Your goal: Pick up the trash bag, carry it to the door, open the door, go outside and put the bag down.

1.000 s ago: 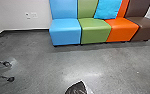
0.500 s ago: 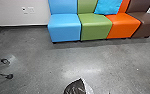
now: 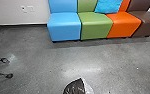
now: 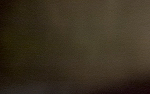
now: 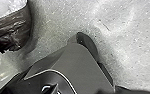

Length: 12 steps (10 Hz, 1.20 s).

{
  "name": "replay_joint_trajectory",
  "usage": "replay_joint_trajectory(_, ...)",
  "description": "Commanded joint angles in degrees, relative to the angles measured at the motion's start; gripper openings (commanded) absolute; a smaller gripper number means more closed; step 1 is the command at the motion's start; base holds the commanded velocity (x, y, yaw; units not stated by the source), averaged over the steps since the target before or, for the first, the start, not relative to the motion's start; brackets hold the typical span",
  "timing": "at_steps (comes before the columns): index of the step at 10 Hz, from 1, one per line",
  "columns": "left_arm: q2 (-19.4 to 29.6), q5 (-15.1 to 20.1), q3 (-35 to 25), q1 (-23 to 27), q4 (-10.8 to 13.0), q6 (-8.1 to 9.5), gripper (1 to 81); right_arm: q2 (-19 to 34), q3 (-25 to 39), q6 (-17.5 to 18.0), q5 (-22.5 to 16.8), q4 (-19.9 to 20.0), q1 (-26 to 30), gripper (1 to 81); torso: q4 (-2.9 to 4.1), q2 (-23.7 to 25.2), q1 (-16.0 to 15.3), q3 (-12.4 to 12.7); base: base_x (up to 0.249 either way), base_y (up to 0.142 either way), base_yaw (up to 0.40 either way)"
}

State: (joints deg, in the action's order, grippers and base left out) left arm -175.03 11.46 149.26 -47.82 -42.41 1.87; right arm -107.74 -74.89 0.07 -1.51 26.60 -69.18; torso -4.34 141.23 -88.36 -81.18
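**Black trash bag out on the floor side of the blue seat**

The blue seat (image 3: 64, 27) heads a row against the white wall (image 3: 18, 16). The green seat (image 3: 96, 25) stands just beside it on its right, with the orange seat (image 3: 123, 23) and then the brown seat (image 3: 148, 23) farther off on that side. A bright blue cushion (image 3: 108, 6) lies to the right of the blue seat, across parts of the green and orange backs. Wall outlets (image 3: 27, 9) sit to the blue seat's left.

The trash bag (image 3: 74, 87), dark and crinkled with a pale part beside it, is in front of the blue seat and well apart from it, over the grey floor (image 3: 41, 62). Whether it rests there or hangs, I cannot tell. Two thin dark legs (image 3: 3, 60) reach in from the left, forward of the blue seat.

I cannot tell whether the left pincer or the right pincer is apart, together or clamped on the bag.
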Motion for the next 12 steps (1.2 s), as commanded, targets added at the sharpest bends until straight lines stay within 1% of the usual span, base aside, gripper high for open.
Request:
replay_joint_trajectory(1,0.1,1.5,0.9,4.6,-0.2,0.16,81.1,3.6,1.7,0.0,-4.9,0.6,1.9,81.1,0.0,0.0,0.0,0.0,0.0,0.0,0.0)
replay_joint_trajectory(3,0.5,2.0,0.5,4.6,-0.2,0.07,81.1,3.7,1.7,0.0,-4.8,0.7,1.9,81.1,0.0,0.0,0.0,0.0,0.0,0.0,0.0)
replay_joint_trajectory(4,0.5,2.0,0.5,4.5,-0.1,0.07,1.0,3.7,1.5,0.0,-4.9,0.6,1.9,81.1,0.0,0.0,0.0,0.0,0.0,0.0,0.0)
replay_joint_trajectory(5,0.5,2.1,0.4,4.5,0.5,0.07,1.0,3.7,1.3,0.0,-4.8,0.7,1.9,81.1,0.0,0.0,0.0,0.0,0.0,0.0,0.0)
replay_joint_trajectory(8,0.6,2.2,0.4,4.5,1.0,0.07,1.0,3.6,1.2,0.0,-4.9,0.7,2.1,81.1,0.0,0.0,0.0,0.0,0.0,0.0,0.0)
replay_joint_trajectory(10,0.6,2.2,0.4,4.4,2.8,0.07,1.0,3.3,1.2,0.0,-4.9,0.6,2.2,81.1,0.0,0.0,0.0,0.0,0.0,0.0,0.0)
replay_joint_trajectory(12,0.7,2.2,0.4,4.1,3.5,0.07,1.0,3.3,1.1,0.0,-4.9,0.6,2.2,81.1,0.0,0.0,0.0,0.0,0.0,0.0,0.0)
